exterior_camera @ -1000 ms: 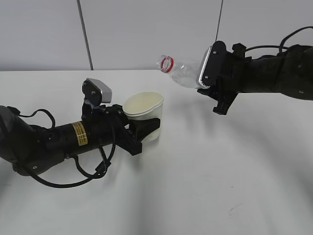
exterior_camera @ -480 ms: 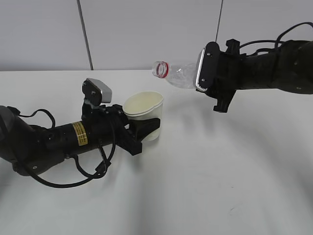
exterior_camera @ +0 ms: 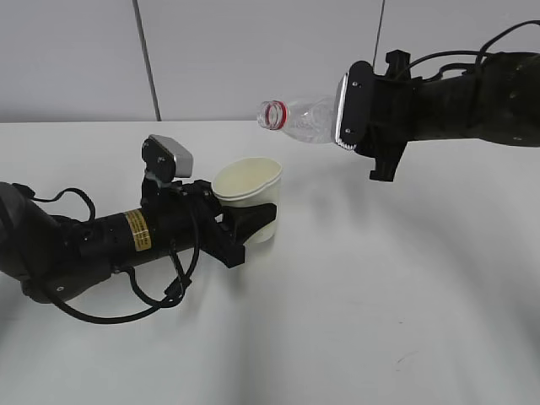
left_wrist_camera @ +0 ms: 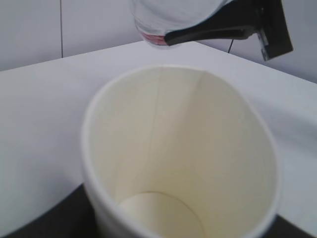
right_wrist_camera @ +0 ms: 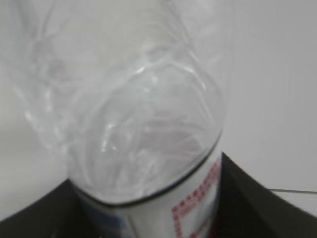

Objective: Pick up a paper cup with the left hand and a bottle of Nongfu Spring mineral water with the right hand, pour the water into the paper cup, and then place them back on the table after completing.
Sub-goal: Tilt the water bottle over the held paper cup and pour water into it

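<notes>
A pale grey panelled wall (exterior_camera: 228, 59) stands behind, evenly lit.

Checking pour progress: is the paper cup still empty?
Empty: the left wrist view shows the cup's dry bottom, no water.

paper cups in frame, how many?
1. The paper cup sits upright in the left hand, left of centre above the table, below the tilted bottle. None hidden that I can see.

The white, empty paper cup (exterior_camera: 247, 197) was held upright above the plain white table (exterior_camera: 354, 287). The clear plastic bottle (exterior_camera: 302, 119) with its red neck ring lay nearly horizontal above it, uncapped mouth pointing left.
</notes>
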